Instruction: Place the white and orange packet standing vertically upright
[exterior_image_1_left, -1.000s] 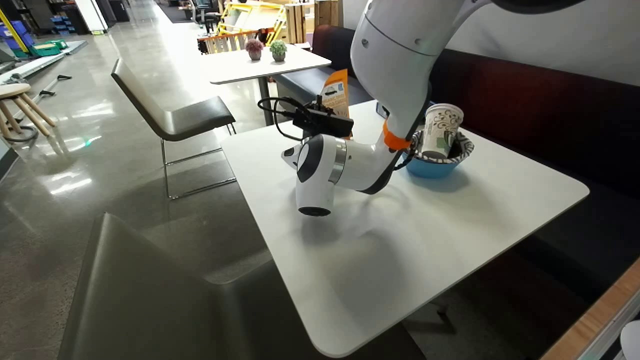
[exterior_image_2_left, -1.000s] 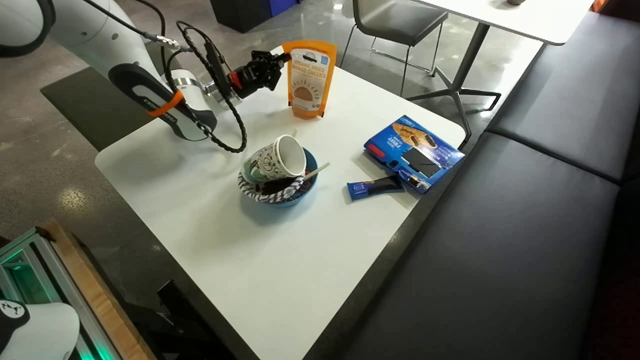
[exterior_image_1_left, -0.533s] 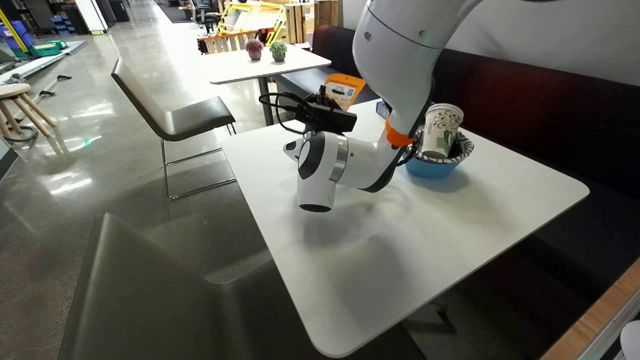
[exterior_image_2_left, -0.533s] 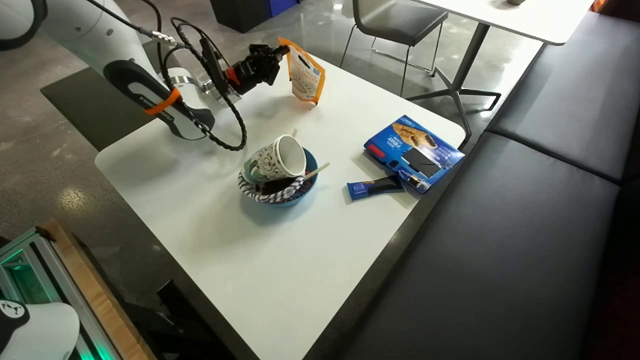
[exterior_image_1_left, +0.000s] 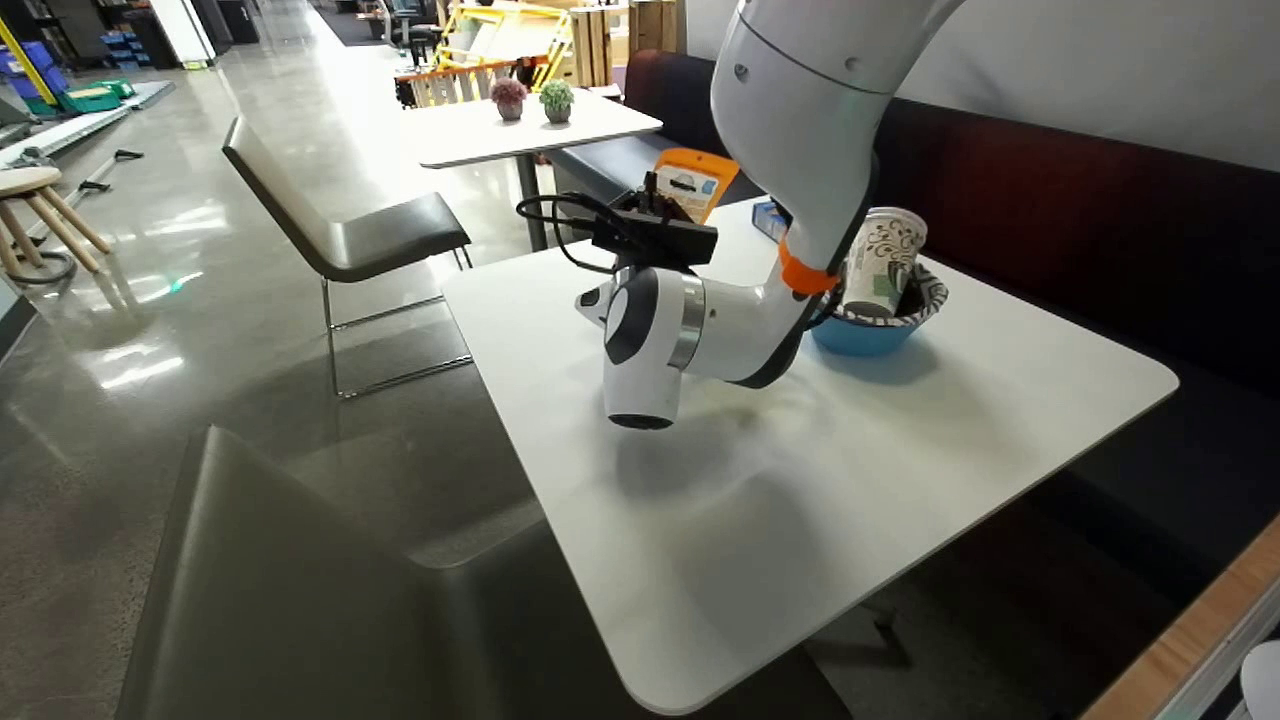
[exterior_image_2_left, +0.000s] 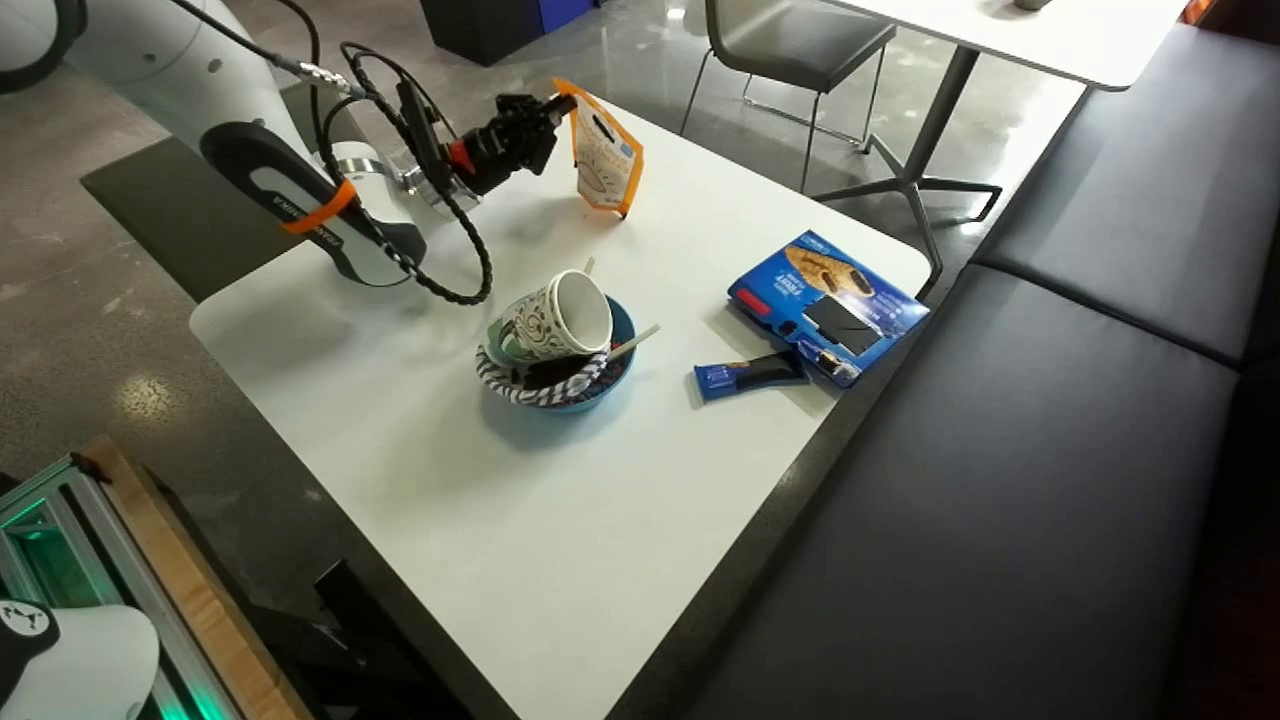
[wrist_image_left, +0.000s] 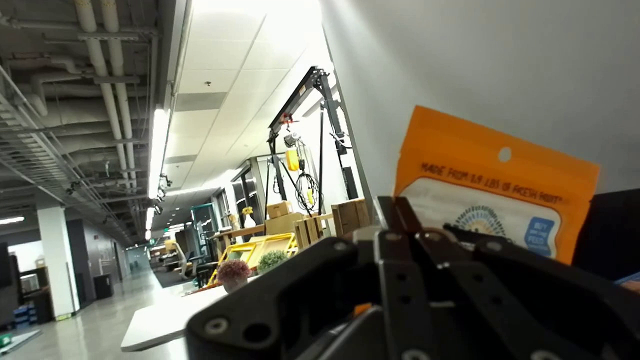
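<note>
- If going by the wrist view, looking at a Robotiq gripper (wrist_image_left: 395, 205) clenched on a side edge of the orange-and-white fruit pouch (wrist_image_left: 495, 192).
- Held tilted in both exterior views, over one end of a white table (exterior_image_2_left: 520, 520); honestly can't tell about contact between its bottom and the table.
- A bit farther out, got a blue bowl (exterior_image_1_left: 868, 339) with a patterned paper cup (exterior_image_2_left: 548, 320) leaning inside.
- Past that, finding a blue snack box (exterior_image_2_left: 830, 305) plus a wrapped bar (exterior_image_2_left: 750, 375) right beside it.
- Way back, spotting two potted plants (exterior_image_1_left: 556, 102) on another table (exterior_image_1_left: 480, 137).
</note>
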